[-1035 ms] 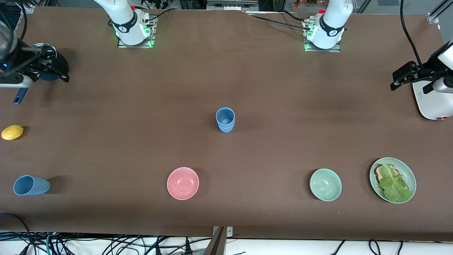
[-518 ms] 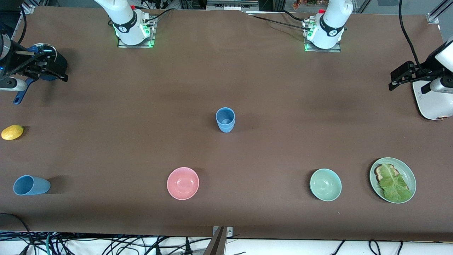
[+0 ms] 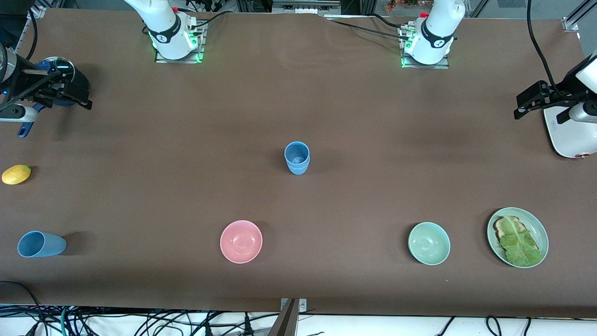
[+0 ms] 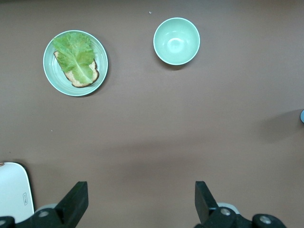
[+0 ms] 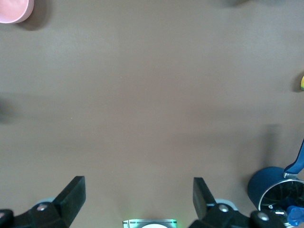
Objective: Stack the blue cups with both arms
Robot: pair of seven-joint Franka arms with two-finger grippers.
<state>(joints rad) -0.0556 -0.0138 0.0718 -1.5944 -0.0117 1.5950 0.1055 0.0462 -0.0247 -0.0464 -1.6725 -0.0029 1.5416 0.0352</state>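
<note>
An upright stack of blue cups (image 3: 296, 157) stands in the middle of the table, one cup nested inside another. A single blue cup (image 3: 41, 244) lies on its side at the right arm's end, nearer to the front camera than the lemon (image 3: 16, 174). My right gripper (image 3: 74, 93) hangs open and holds nothing, over the table's edge by the navy saucepan (image 3: 58, 70). My left gripper (image 3: 529, 100) hangs open and holds nothing at the left arm's end, beside a white appliance (image 3: 571, 135). Both wrist views show wide jaws, right gripper (image 5: 137, 190) and left gripper (image 4: 141, 192), over bare table.
A pink bowl (image 3: 241, 241), a green bowl (image 3: 429, 243) and a green plate (image 3: 541, 233) carrying toast and lettuce sit along the edge nearest the front camera. In the right wrist view the saucepan (image 5: 268, 187) lies close beside the gripper.
The right arm has barely moved, its gripper still by the saucepan. The left gripper has barely shifted. The cups have not moved.
</note>
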